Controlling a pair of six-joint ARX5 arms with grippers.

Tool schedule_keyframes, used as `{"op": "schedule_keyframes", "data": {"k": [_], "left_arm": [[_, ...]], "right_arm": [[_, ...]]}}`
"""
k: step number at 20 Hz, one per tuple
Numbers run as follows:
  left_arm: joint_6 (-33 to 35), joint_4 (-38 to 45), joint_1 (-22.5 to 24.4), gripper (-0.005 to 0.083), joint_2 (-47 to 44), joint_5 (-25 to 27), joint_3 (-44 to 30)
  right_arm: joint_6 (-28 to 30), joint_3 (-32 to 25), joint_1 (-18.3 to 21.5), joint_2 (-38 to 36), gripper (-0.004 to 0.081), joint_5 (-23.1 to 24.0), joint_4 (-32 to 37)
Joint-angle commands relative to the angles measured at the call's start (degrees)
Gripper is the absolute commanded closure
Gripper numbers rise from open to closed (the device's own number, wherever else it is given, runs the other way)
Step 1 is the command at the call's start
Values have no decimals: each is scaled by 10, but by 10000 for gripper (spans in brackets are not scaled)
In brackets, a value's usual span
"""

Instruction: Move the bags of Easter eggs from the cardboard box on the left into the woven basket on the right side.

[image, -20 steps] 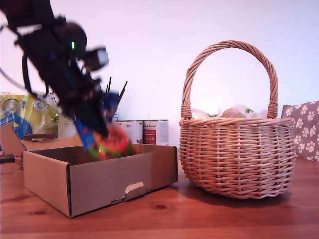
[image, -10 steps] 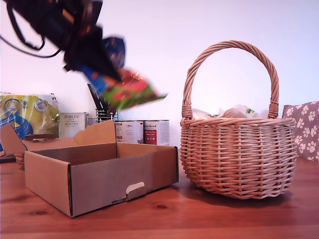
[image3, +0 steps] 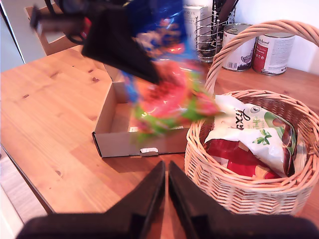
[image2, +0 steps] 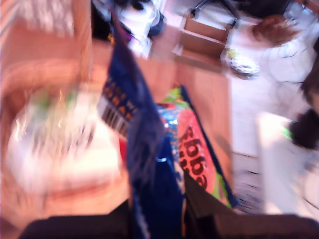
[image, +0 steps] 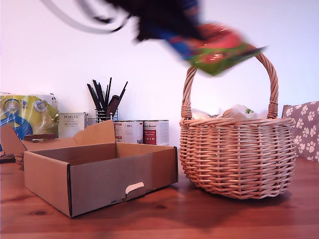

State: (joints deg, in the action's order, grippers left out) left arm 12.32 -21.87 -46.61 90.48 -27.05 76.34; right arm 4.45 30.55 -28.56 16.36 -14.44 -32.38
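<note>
My first gripper [image: 192, 34] is a dark blur high in the exterior view, shut on the glossy blue, orange and green bag [image: 217, 50] of Easter eggs. The bag hangs level with the top of the woven basket's handle [image: 271, 79]. In the first wrist view the same bag [image2: 192, 154] runs out from the first gripper [image2: 164, 211]. The woven basket [image3: 239, 191] holds a white bag [image3: 254, 132] over a red and cream one [image3: 232, 154]. The cardboard box [image: 99, 181] sits on the exterior view's left. My second gripper [image3: 167, 181] is shut on nothing, low beside the basket.
Behind the box stand two tins [image: 144, 132], a wire holder of black utensils [image: 107, 102], a small white carton [image: 72, 124] and a yellow-and-blue plastic pack [image: 25, 117]. A paw-print cushion [image: 304, 129] sits at the exterior view's right edge. All rest on a wooden table [image: 199, 219].
The first gripper has lifted the blue bag out of the cardboard box, carrying it up and toward the exterior view's right, to the top of the basket's handle.
</note>
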Motion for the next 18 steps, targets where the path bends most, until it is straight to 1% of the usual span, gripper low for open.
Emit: {"op": "schedule_keyframes", "data": {"k": [1,4,6,10,11,12,13,15,17,18], "left_arm": [[1,49,-27,797,15,75,0],[37,117,-80,797,46,202,0],[66,155,-97,797,79,270,0],[135,240,-106,797,148,405,0],[164,267,-107,797,161,440,1],[186,288,-107,797,170,461,1],[188,309,-107,797,176,472,1],[213,335,-107,797,178,482,1],[214,331,-106,797,179,481,1],[212,311,-105,797,179,475,1]], "right_arm": [[1,-12,1,3,783,1,-1],[1,-12,1,3,783,1,-2],[1,-12,1,2,783,0,-2],[1,-12,1,2,783,0,-1],[1,-12,1,2,783,0,-1],[1,-12,1,2,783,0,-1],[1,-12,1,2,783,0,-1],[1,-12,1,2,783,0,-1],[1,-12,1,2,783,0,-1],[1,-12,1,2,783,0,0]]}}
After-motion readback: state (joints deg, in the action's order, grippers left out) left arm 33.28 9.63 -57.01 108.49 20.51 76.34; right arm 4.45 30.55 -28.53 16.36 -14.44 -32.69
